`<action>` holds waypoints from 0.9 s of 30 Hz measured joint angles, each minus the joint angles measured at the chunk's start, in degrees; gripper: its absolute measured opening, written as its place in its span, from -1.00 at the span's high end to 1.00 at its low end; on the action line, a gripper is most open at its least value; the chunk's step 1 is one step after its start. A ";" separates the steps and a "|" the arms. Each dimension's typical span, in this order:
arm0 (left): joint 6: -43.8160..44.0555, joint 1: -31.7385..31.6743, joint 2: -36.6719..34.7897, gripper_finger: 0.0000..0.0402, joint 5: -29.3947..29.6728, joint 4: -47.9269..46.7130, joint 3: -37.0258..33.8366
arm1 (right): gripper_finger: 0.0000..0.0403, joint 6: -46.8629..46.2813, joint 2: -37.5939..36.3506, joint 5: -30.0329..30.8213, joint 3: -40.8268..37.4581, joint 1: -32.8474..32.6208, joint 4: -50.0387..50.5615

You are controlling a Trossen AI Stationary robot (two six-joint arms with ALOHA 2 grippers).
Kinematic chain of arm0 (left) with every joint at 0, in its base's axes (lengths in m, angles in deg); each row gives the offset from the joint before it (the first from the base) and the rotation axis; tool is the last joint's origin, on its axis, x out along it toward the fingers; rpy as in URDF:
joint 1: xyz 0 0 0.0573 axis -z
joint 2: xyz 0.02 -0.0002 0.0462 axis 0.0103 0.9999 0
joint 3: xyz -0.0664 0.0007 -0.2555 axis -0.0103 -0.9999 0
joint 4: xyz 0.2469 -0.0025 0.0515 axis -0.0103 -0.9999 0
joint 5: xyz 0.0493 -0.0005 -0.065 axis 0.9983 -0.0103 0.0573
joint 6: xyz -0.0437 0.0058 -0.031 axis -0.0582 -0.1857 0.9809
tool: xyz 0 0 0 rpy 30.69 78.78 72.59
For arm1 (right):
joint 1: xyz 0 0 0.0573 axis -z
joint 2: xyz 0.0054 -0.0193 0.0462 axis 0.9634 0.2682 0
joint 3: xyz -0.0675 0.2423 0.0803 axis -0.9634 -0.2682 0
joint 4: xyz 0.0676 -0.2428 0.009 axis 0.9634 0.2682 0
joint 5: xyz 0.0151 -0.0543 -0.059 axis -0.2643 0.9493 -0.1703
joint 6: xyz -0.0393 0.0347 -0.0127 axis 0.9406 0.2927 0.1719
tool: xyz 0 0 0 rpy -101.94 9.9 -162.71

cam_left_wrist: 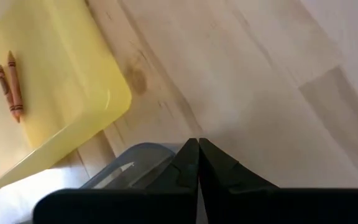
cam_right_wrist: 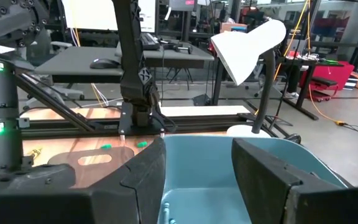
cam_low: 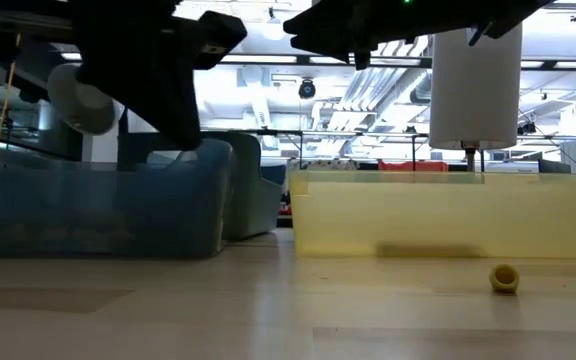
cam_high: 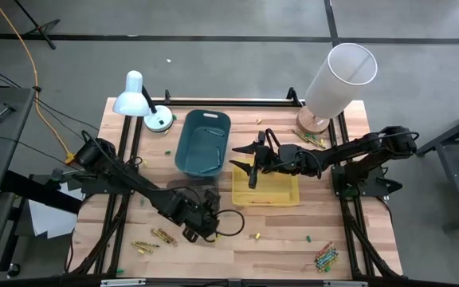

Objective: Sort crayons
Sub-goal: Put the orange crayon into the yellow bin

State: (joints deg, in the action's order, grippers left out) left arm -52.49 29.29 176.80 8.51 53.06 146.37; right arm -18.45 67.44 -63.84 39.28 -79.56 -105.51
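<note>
**Crayons lie closest to the left arm**

A loose cluster of crayons [cam_high: 154, 237] lies flat beside the blue bin's [cam_high: 203, 142] near-left side. The left gripper [cam_high: 202, 226], fingers pressed together and empty, sits just beside them. The right gripper [cam_high: 251, 163], partly open, hangs between the blue bin and yellow bin [cam_high: 266, 190], holding nothing.

The wooden counter [cam_high: 277, 231] carries a blue bin [cam_high: 202, 142], a yellow bin [cam_high: 266, 189] just beside it, a white lamp [cam_high: 138, 100], a white cylinder [cam_high: 337, 78] and scattered crayons [cam_high: 326, 257].
</note>
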 joint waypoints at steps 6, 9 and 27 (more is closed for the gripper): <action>-1.76 2.86 -3.03 1.00 -0.24 -2.03 -0.02 | 0.11 0.00 0.00 0.00 0.00 0.02 0.09; 1.22 5.28 -6.48 1.00 1.20 -5.15 -0.07 | 0.11 0.00 0.00 0.00 0.00 0.00 0.26; 72.97 19.25 -22.18 1.00 -13.09 -26.02 -18.09 | 0.11 0.10 0.00 0.00 0.02 0.02 -0.89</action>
State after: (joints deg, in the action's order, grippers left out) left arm 20.48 48.55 154.62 -4.59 27.03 128.29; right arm -18.34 67.44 -63.83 39.30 -79.54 -106.41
